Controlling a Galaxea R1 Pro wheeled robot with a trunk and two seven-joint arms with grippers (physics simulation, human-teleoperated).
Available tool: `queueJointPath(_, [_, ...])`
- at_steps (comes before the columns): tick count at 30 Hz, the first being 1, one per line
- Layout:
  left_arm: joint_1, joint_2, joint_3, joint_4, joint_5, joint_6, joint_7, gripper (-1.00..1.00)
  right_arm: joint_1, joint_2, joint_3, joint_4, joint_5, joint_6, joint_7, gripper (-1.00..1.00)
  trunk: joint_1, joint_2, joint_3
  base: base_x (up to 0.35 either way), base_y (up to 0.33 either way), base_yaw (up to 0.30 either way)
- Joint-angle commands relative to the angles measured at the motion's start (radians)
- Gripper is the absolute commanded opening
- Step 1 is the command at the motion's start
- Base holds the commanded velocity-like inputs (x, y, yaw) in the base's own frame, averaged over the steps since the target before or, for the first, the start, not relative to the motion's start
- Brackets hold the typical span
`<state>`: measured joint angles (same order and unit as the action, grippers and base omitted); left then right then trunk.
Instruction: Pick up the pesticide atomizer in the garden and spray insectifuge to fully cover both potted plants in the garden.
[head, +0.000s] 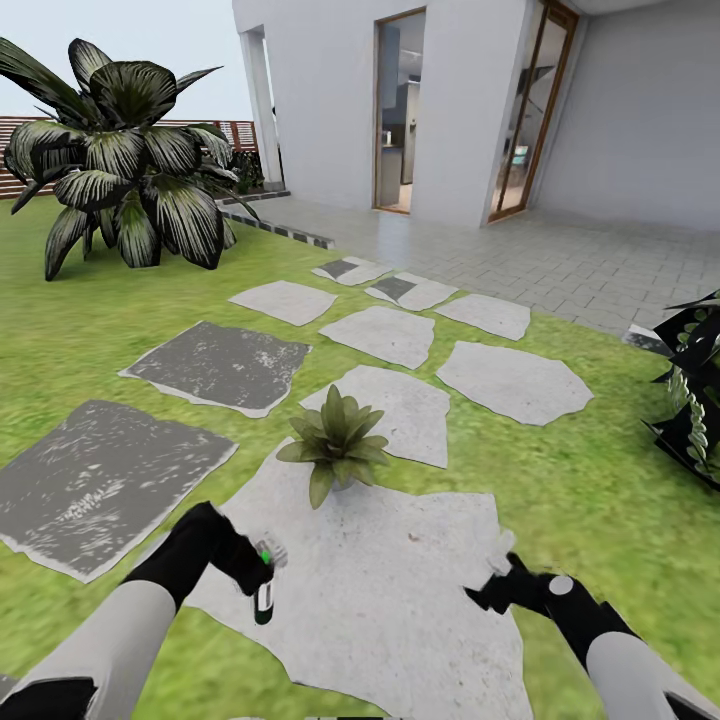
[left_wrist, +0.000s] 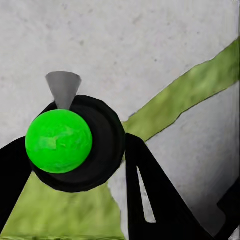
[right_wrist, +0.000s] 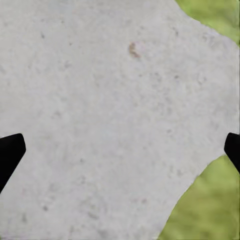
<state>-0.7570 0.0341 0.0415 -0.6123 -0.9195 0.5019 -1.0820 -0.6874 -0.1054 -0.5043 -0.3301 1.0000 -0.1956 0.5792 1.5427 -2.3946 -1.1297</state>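
My left gripper (head: 258, 572) is shut on the pesticide atomizer (head: 265, 598), a small dark bottle with a bright green top, held low over the big pale stepping stone (head: 390, 590). In the left wrist view the atomizer (left_wrist: 100, 150) shows end-on: round black body, bright green spot, grey nozzle cone, with black fingers (left_wrist: 150, 195) on either side of it. One potted plant (head: 335, 445), a low green rosette, stands at the far edge of that stone, ahead of both arms. My right gripper (head: 497, 580) is open and empty over the stone (right_wrist: 110, 100); its fingertips (right_wrist: 10, 152) sit wide apart.
Grey stepping stones (head: 215, 365) cross the lawn toward a paved terrace (head: 560, 260) and the white house. A big dark striped-leaf shrub (head: 125, 160) stands far left, another dark shrub (head: 695, 390) at the right edge. A wooden fence (head: 30, 130) runs behind.
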Motion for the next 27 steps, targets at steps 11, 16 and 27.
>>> queueJointPath(11, [-0.028,-0.009,-0.001,-0.003,-0.018,0.243,-0.222,-1.0,0.115,-0.008,-0.157,0.195,-0.08,-0.009,-0.643,1.0,0.0,0.0,-0.001,0.0,0.0,0.0])
queueJointPath(16, [-0.08,-0.011,-0.006,-0.005,-0.019,0.4,-0.232,-1.0,0.132,-0.007,-0.162,0.214,-0.21,-0.028,-0.68,1.0,0.0,0.0,-0.001,0.0,0.0,0.0])
queueJointPath(27, [-0.092,-0.029,-0.132,-0.086,-0.038,0.491,-0.234,-1.0,0.172,-0.011,-0.161,0.215,-0.312,-0.042,-0.684,1.0,0.0,0.0,-0.001,0.109,-0.053,0.0])
